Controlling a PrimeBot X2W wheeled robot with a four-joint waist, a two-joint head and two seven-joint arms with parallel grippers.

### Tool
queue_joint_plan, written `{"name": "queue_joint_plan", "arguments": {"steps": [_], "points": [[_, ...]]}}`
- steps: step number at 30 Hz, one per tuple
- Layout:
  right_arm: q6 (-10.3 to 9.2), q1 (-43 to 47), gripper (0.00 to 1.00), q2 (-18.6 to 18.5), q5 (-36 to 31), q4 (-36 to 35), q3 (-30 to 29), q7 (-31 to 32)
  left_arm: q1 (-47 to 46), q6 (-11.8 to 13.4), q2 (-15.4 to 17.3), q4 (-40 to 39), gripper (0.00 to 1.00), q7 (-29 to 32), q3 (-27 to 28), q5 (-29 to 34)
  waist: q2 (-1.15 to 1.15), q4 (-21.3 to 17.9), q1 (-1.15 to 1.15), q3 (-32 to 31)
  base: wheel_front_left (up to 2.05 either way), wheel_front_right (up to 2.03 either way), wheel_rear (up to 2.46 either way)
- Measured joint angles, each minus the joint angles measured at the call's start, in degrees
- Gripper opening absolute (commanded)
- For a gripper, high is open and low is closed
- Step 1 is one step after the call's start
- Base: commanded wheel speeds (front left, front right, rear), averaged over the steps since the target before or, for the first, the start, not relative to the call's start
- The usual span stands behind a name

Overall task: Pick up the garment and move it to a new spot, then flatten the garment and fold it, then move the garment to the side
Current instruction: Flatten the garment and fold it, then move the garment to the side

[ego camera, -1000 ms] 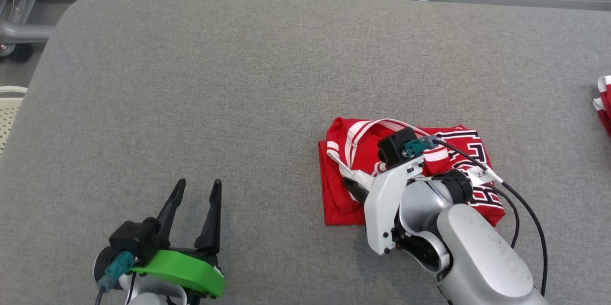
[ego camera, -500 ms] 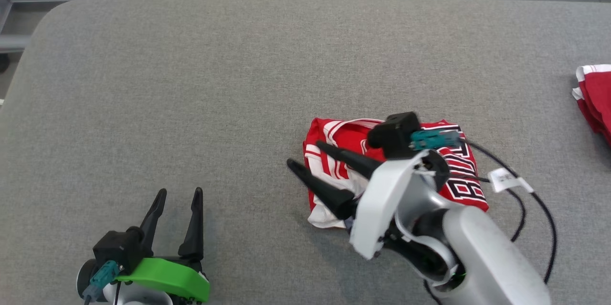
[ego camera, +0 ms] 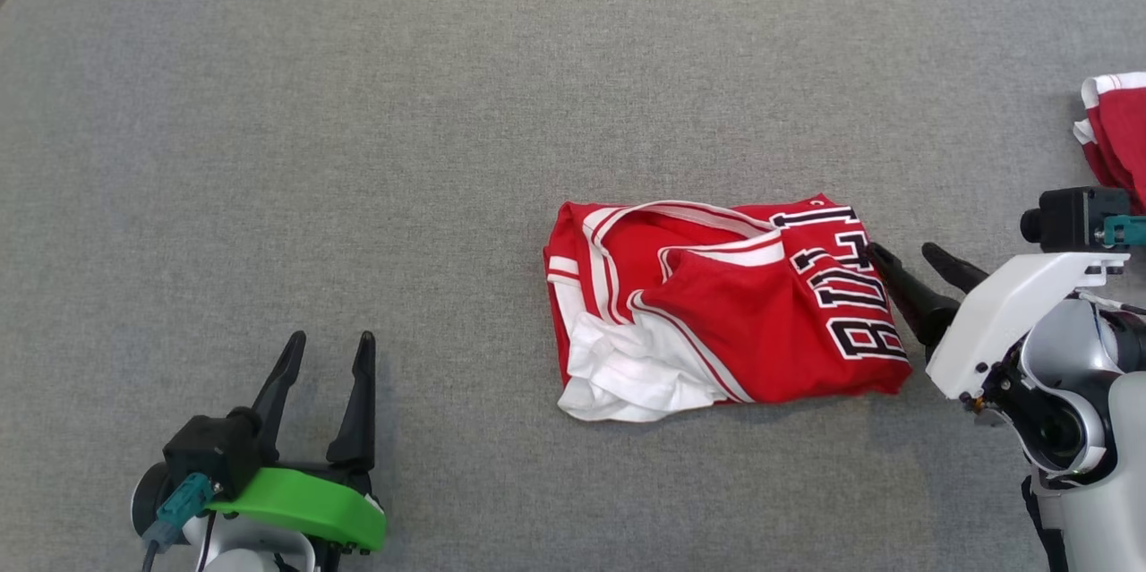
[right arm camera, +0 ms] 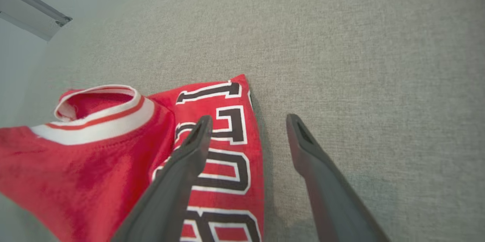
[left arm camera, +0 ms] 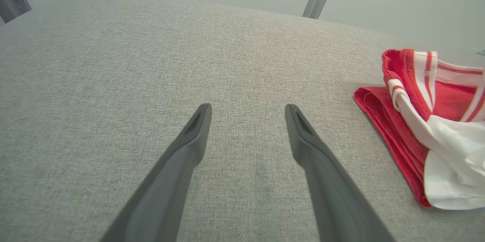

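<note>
1. Grey fabric table, edges cut off on most sides.
2. Garment: red jersey w/ white trim, folded in a rough bundle, lying right of table centre. Black white-edged block letters on its right part; "BU" reads clear, the rest runs into the fold and is hard to make out.
3. Right gripper: jaws apart, empty, just beside garment's right edge; can't tell if touching.
4. Left gripper: jaws apart, empty, well apart from garment.
5. 2nd red/white cloth at the right edge, mostly cut off.
</note>
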Motion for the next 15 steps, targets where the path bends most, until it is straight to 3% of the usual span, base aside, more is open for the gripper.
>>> {"name": "queue_joint_plan", "arguments": {"steps": [11,12,13,15], "points": [[0.01,-3.64,1.0,-0.38,9.47,11.47,1.92,3.88,-2.26,-0.51,0.18,0.74,1.0,0.25,-0.81,0.33,0.0,1.14,0.0,1.74,0.0,0.0,0.0],[0.01,-4.13,0.24,-0.8,9.77,12.39,2.25,3.55,-2.33,-0.52,0.05,0.98,1.0,0.24,-0.9,0.33,0.0,1.37,0.0,1.54,0.0,0.0,0.0],[0.01,-4.62,0.0,-1.23,9.8,13.1,2.72,3.03,-2.36,-0.52,-0.13,1.26,1.0,0.24,-0.98,0.33,0.0,1.62,0.0,1.3,0.0,0.0,0.0],[0.0,-5.29,0.0,-2.0,11.02,13.21,4.27,2.21,-2.37,-0.53,-0.62,1.76,1.0,0.21,-1.11,0.33,0.0,2.11,0.0,0.68,0.0,0.0,0.0]]}}
